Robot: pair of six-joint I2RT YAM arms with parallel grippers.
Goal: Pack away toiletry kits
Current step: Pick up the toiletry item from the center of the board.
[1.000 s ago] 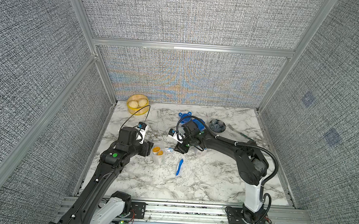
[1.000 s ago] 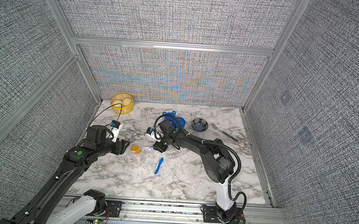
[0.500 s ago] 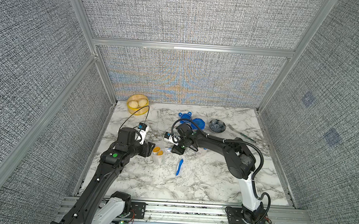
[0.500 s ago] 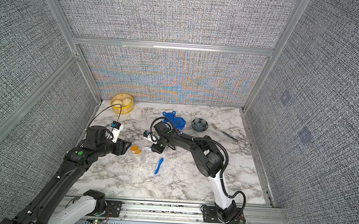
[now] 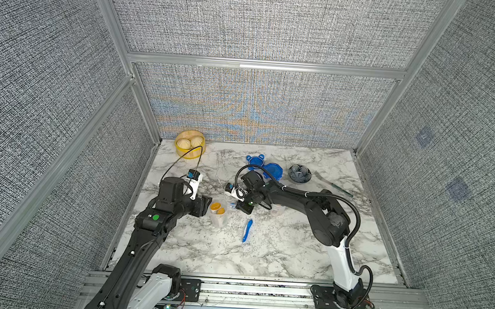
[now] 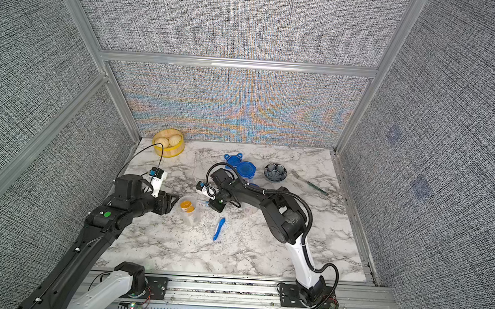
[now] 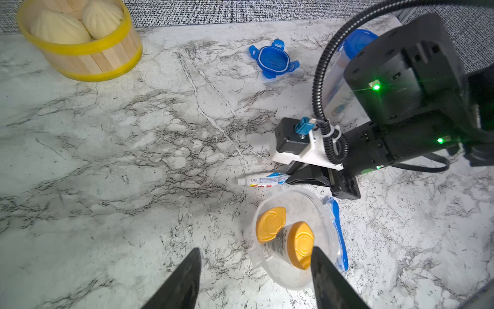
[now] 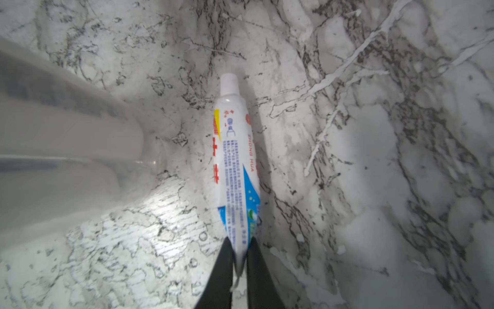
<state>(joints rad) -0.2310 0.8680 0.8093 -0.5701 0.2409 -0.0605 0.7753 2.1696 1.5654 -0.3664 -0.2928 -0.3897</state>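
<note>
Marble surface (image 5: 293, 252): two bottles (image 7: 270, 224), one toothbrush (image 5: 247, 230), one tube (image 8: 235, 160) flat, cap away from right gripper (image 8: 239, 242) clamping it; left gripper (image 7: 255, 250) spread.

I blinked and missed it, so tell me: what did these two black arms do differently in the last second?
The right tool edged toward the clear plastic cup and closed on the flat end of the white toothpaste tube. The left tool stayed open beside the cup; the blue toothbrush did not move.
</note>
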